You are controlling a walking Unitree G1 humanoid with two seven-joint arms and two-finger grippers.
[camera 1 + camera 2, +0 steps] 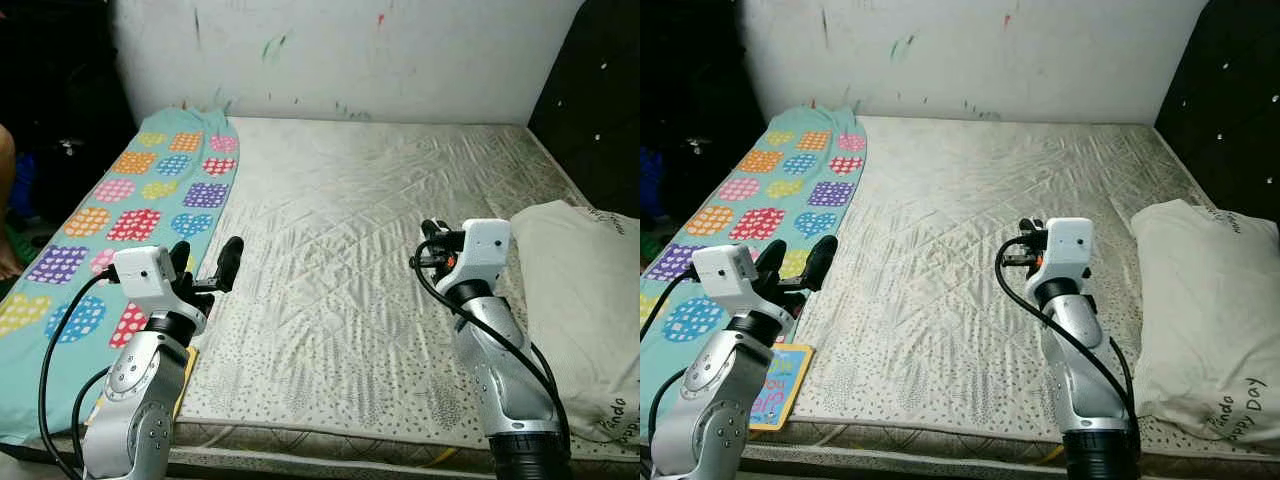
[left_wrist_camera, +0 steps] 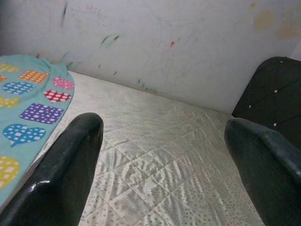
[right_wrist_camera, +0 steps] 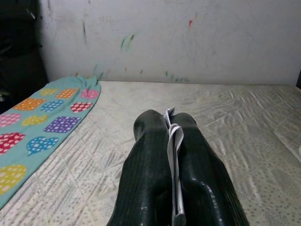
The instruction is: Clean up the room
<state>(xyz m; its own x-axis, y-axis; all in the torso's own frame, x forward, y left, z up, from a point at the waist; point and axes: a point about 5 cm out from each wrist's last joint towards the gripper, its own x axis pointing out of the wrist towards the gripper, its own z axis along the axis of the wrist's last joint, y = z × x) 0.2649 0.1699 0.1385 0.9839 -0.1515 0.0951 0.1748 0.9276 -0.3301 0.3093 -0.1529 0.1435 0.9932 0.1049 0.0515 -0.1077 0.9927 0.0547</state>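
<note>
Over the bare mattress (image 1: pixel 340 250), the right gripper (image 3: pixel 173 155) pinches what may be white paper (image 3: pixel 175 141). Beside the wide-open, empty left gripper (image 1: pixel 205 262), a blanket (image 1: pixel 130 210) and book (image 1: pixel 775 385) still need tidying.

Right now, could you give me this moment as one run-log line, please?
left gripper: open, over mattress edge | right gripper: shut on paper | blanket at left | pillow at right

One mattress (image 1: pixel 350 250), one patterned blanket (image 1: pixel 130 215), one pillow (image 1: pixel 585 300), one book (image 1: pixel 775 395), one paper scrap (image 3: pixel 175 155).
</note>
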